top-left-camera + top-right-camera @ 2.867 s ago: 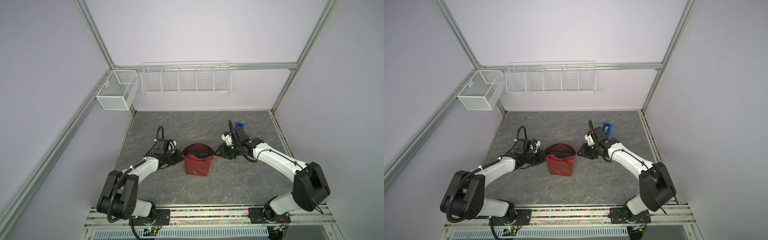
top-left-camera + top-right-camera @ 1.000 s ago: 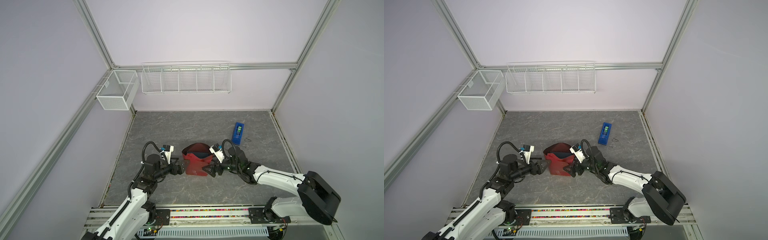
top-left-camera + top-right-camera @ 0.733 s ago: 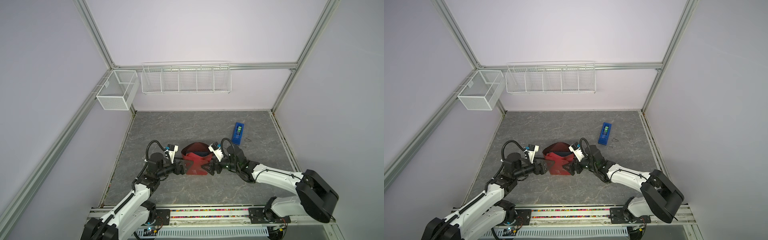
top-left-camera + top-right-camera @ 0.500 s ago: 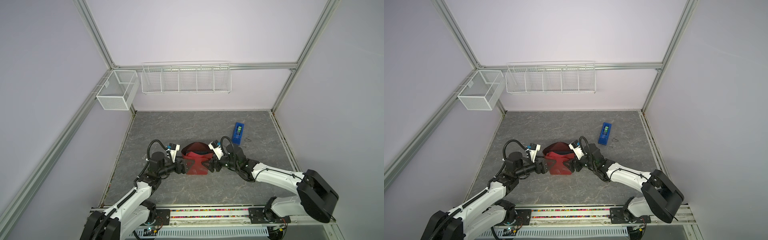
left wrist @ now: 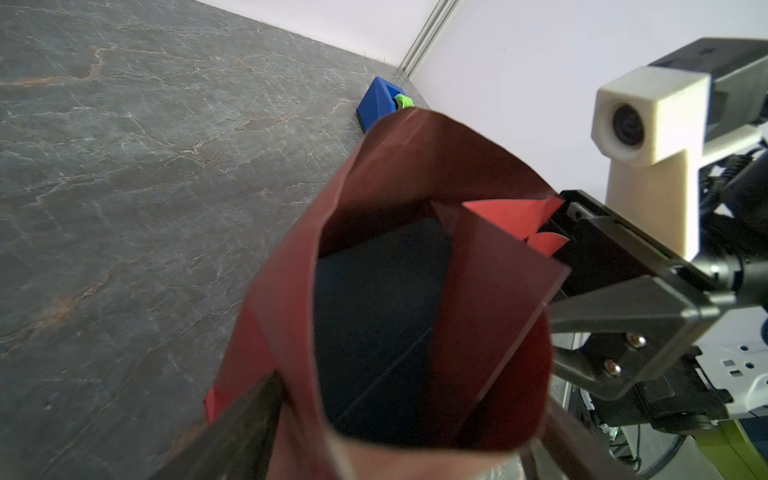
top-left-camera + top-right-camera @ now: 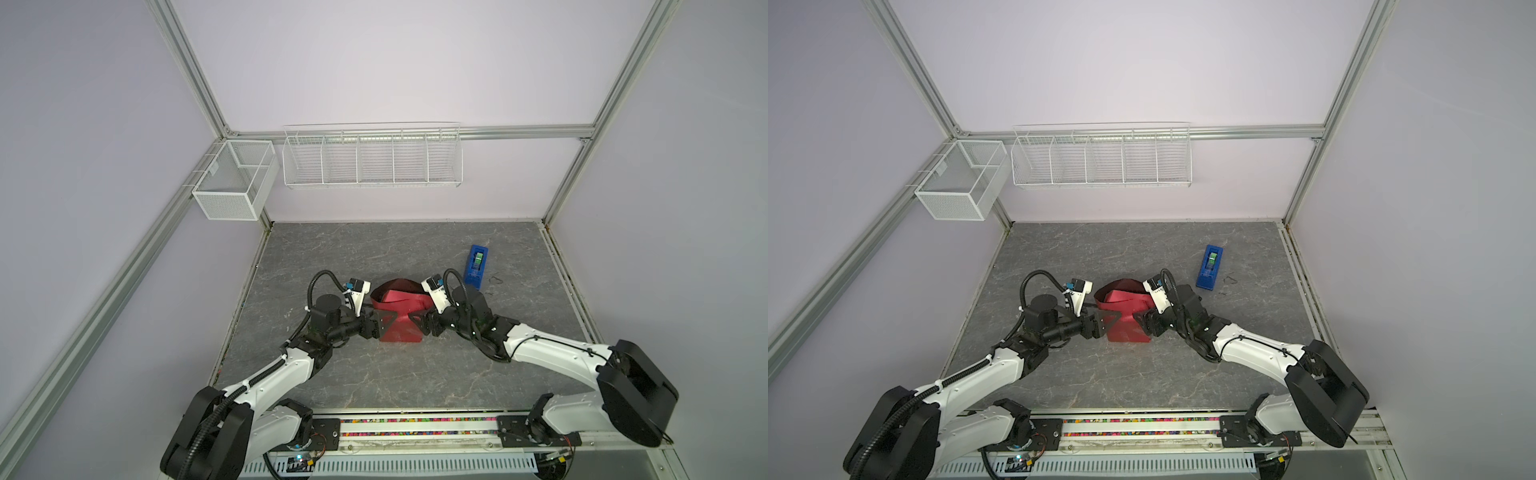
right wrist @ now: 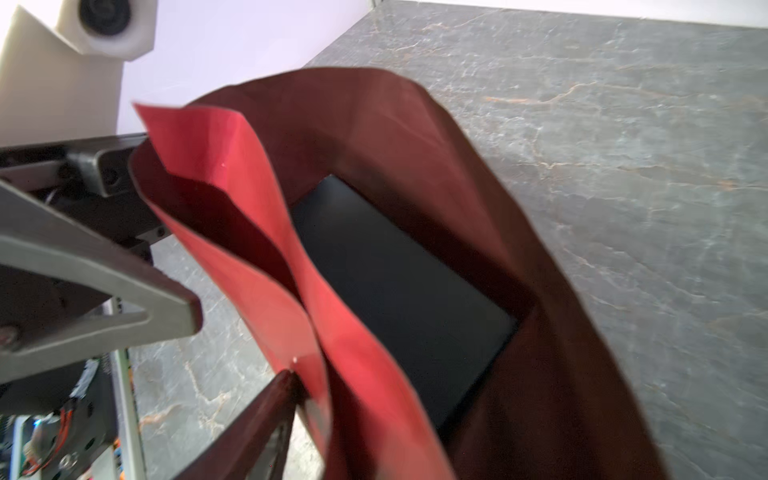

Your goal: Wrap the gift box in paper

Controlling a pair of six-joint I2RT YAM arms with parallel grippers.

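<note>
The red paper (image 6: 401,328) (image 6: 1127,330) stands as an upright, open-topped sleeve around the gift box at the table's middle. The box is hidden in both top views. Its dark navy face (image 5: 374,316) (image 7: 399,291) shows inside the sleeve in the wrist views. My left gripper (image 6: 379,323) (image 6: 1106,325) straddles the sleeve's left end, open wide, one finger (image 5: 237,428) against the paper. My right gripper (image 6: 417,325) (image 6: 1140,325) straddles the right end the same way. Only one of its fingers (image 7: 257,428) shows, touching a loose red flap.
A blue tape dispenser (image 6: 477,266) (image 6: 1210,266) (image 5: 380,104) with a green roll lies behind and to the right of the paper. A wire rack (image 6: 372,160) hangs on the back wall and a mesh basket (image 6: 235,183) on the left wall. The arms' rail (image 6: 415,428) runs along the front edge.
Both grippers have moved in from either side onto the ends of the wrapped box, and their jaws have narrowed somewhat. The paper now sits slightly further back.
</note>
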